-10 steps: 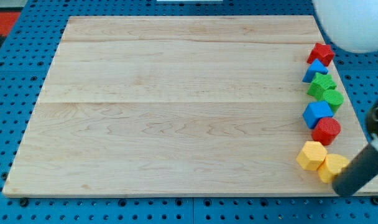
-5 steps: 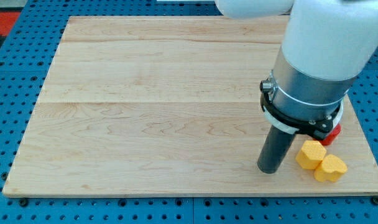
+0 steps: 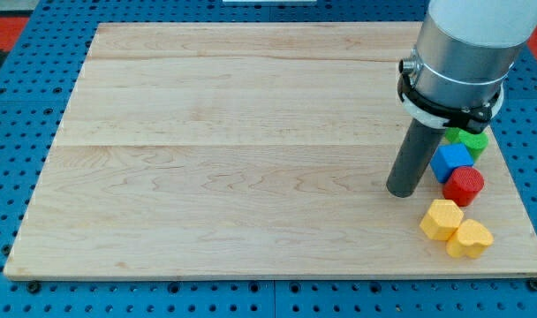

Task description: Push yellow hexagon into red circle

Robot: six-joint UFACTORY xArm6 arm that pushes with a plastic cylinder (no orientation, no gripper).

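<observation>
The yellow hexagon (image 3: 442, 219) lies near the board's lower right corner, just below and left of the red circle (image 3: 464, 185), nearly touching it. My tip (image 3: 401, 192) rests on the board left of the red circle and above-left of the yellow hexagon, apart from both. A second yellow block, heart-like (image 3: 471, 238), touches the hexagon's lower right side.
A blue block (image 3: 450, 162) sits just above the red circle, and a green block (image 3: 470, 140) shows above that. The arm's body hides the blocks farther up the right edge. The wooden board (image 3: 233, 159) ends close to the right of the blocks.
My tip has moved up and slightly right, from left of the yellow hexagon to left of the red circle. The arm body now uncovers the red, blue and green blocks. The blocks have not moved.
</observation>
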